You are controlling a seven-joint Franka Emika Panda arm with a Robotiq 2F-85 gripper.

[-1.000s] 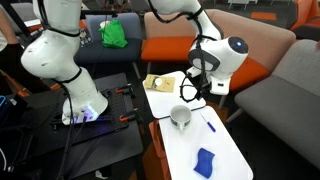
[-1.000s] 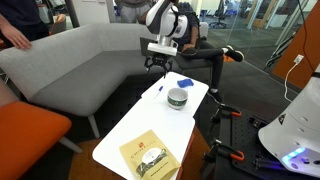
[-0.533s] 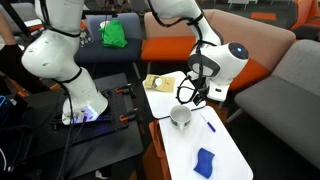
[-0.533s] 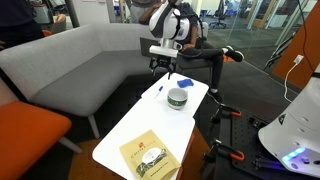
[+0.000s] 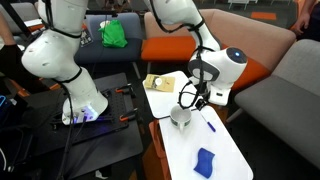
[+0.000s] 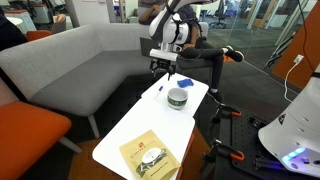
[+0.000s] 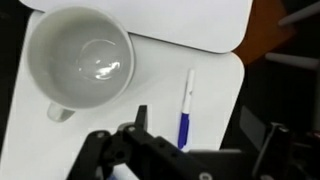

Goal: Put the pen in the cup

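– Desk [image 5: 230, 148] first: what stands on it?
– It's white and long, carrying a cup [image 7: 80, 55], a blue sponge [image 5: 205, 161] and a pen [image 7: 186, 105].
– End effector [image 7: 205, 128]?
– It hovers over the desk near cup and pen. In the wrist view its jaws are spread apart, grasping nothing.
– The cup?
– White, upright, with a pale inside.
– And the pen?
– Thin and blue, lying flat on the desk just beside the cup, not touching it, lower than the spread fingers [image 7: 140, 118].
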